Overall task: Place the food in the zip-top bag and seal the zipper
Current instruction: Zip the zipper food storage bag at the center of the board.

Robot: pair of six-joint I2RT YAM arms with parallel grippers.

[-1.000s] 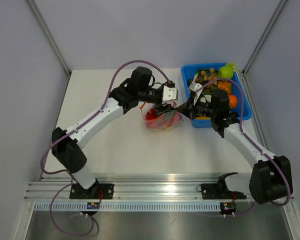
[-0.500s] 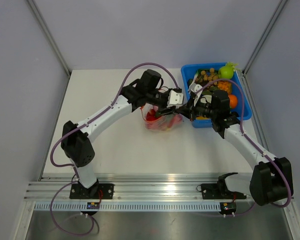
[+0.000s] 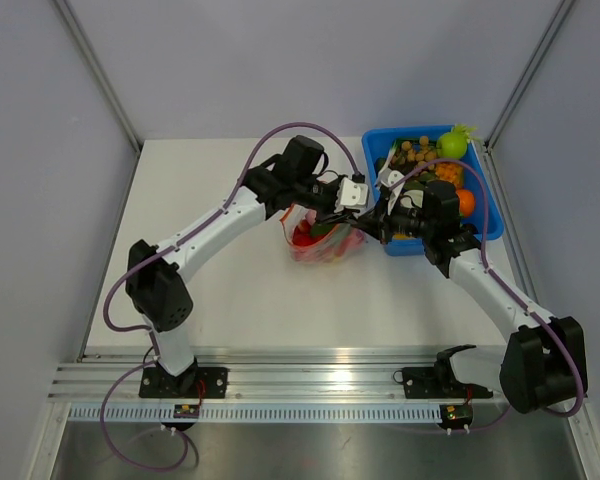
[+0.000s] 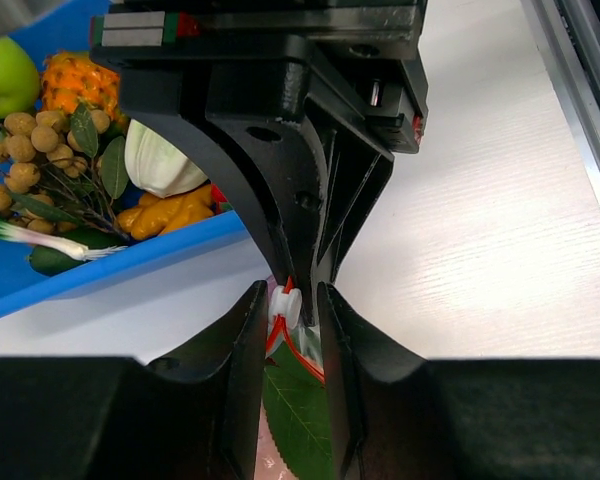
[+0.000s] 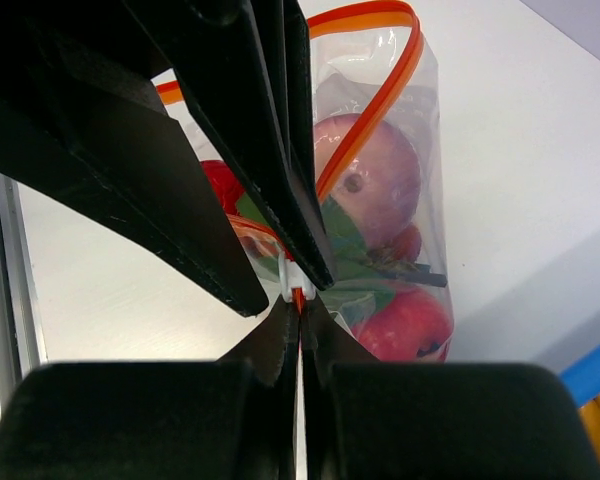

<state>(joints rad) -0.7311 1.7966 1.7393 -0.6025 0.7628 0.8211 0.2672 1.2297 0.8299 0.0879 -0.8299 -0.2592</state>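
Red-orange zipper [image 5: 365,18] pinched tight in R gripper [image 5: 298,300], we see; L gripper [image 4: 292,308] narrow round the white slider [image 4: 285,305], can't tell if it bites. We've the zip-top bag [image 3: 325,243] on worktop [image 3: 210,290] approx centre, food [image 5: 380,185] inside, blue bin [image 3: 410,247] just beside at its 2 o'clock.

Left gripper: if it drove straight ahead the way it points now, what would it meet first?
The white slider on the red-orange zipper of the clear plastic bag, between the fingers of the left gripper. Directly behind it is the right gripper, pinching that strip. The gap looks tiny.
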